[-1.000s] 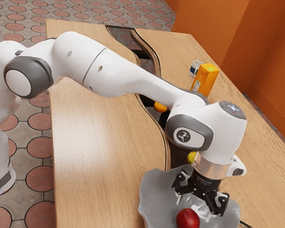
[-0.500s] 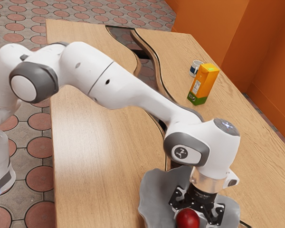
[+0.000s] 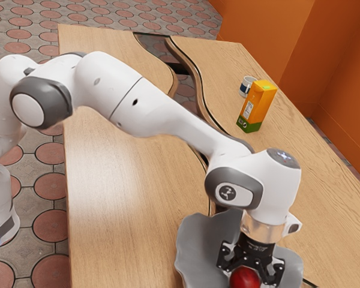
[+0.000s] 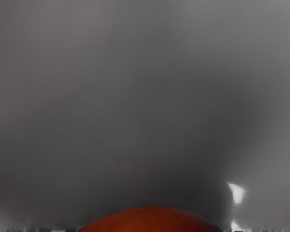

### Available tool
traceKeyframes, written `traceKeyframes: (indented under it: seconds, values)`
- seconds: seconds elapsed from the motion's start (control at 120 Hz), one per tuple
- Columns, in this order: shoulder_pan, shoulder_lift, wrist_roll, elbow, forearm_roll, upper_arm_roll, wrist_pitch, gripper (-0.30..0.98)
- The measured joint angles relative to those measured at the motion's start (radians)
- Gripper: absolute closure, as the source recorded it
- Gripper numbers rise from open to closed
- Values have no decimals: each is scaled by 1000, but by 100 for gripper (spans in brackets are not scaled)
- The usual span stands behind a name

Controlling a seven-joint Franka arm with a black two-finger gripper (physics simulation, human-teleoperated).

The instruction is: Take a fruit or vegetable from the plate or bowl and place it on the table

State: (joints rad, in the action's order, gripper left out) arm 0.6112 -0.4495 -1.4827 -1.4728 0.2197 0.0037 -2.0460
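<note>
Low in the exterior view, the black gripper (image 3: pixel 251 264) points down into a grey, wavy-edged bowl (image 3: pixel 195 246). A red apple (image 3: pixel 245 278) lies at the gripper's lower end and covers part of it; whether it is gripped cannot be told. In the wrist view the apple's rounded top (image 4: pixel 152 220) rises, orange-red, from the middle of the lower edge, with the blurred grey bowl surface (image 4: pixel 135 96) around it.
On the wooden table (image 3: pixel 126 180), beyond the arm, an orange and green carton (image 3: pixel 257 107) stands upright beside a white and blue mug (image 3: pixel 247 86). A dark, curved gap (image 3: pixel 186 90) runs along the table's middle.
My hand has come down and toward the exterior view's left, over the apple, then shifted slightly. The apple has moved a little toward the exterior view's right in the last half second.
</note>
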Motion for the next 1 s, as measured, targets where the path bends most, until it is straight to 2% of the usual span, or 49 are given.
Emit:
traceKeyframes:
  seconds: [0.25, 0.383, 0.433, 0.583, 0.683, 0.783, 0.9, 1.0]
  values:
    - [16, 74, -29, -4, -7, 4, 13, 30]
    - [101, 64, -48, 55, -8, 6, 19, 32]
    - [144, 60, -61, 101, -34, 5, 21, 31]
    - [220, -36, -97, 246, -73, 1, 21, 31]
    - [234, -70, -120, 280, -82, -6, 19, 31]
    - [250, -76, -139, 279, -108, -9, 7, 16]
    - [267, -64, -158, 262, -124, -7, -13, 7]
    - [272, 3, -172, 186, -127, 68, -24, 3]
